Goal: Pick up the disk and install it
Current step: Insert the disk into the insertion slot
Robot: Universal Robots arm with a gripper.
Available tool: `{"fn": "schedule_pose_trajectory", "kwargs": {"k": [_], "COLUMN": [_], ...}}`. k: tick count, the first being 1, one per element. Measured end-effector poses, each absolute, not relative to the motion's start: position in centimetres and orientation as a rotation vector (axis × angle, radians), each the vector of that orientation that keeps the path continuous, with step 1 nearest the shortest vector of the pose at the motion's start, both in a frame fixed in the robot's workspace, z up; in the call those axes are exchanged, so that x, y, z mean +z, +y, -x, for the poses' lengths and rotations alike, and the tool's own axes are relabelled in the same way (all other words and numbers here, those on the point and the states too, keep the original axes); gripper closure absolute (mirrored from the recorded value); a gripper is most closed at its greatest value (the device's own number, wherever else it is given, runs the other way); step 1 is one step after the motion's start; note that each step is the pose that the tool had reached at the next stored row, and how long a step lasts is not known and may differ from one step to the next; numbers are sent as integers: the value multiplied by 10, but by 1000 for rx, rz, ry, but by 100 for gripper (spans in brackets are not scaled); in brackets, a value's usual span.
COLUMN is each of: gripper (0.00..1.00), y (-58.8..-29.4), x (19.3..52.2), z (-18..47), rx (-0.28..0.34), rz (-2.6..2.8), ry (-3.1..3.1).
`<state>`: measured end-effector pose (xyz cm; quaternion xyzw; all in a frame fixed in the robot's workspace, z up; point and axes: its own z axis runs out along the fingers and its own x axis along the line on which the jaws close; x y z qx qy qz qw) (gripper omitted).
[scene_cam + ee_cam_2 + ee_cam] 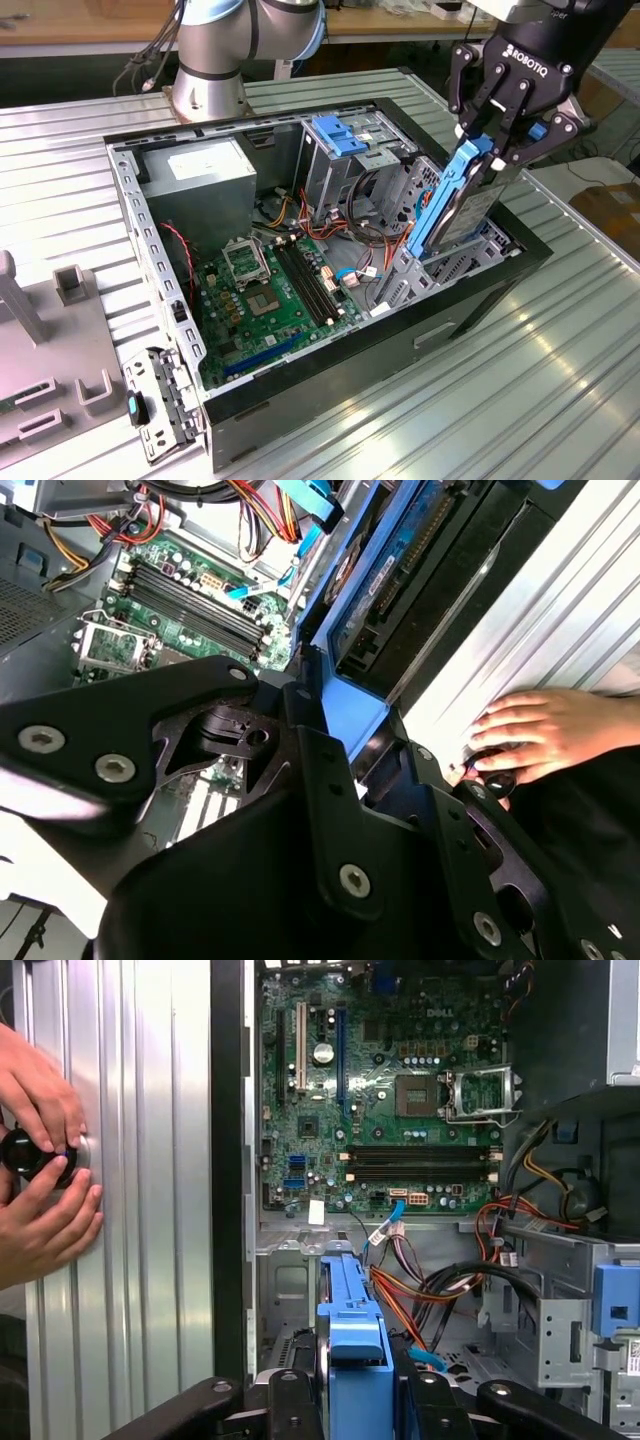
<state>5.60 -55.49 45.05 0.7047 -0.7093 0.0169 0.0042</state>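
Install step in hand — the gripper (492,150) clamps the disk (452,205) on edge, tilted, its lower end at the bay (475,262) — seating it likely needs the rails squared.

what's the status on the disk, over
Gripper shut on disk. Disk on edge, tilted, low end inside case. Cables beside it; person's hands on table outside case.

The gripper (495,148) is showing black at the exterior view's upper right, and the disk (455,205) is showing bright blue rails around grey metal. The motherboard (275,290) is showing green with black slots. The table (520,390) is gleaming in ribbed silver stripes.
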Motion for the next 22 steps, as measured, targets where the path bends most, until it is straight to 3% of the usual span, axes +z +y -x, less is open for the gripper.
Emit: {"fn": "schedule_pose_trajectory", "kwargs": {"k": [22], "gripper": [63], "y": [-555], "x": [413], "z": [-56], "rx": [47], "rz": [-2206], "ry": [-2220]}}
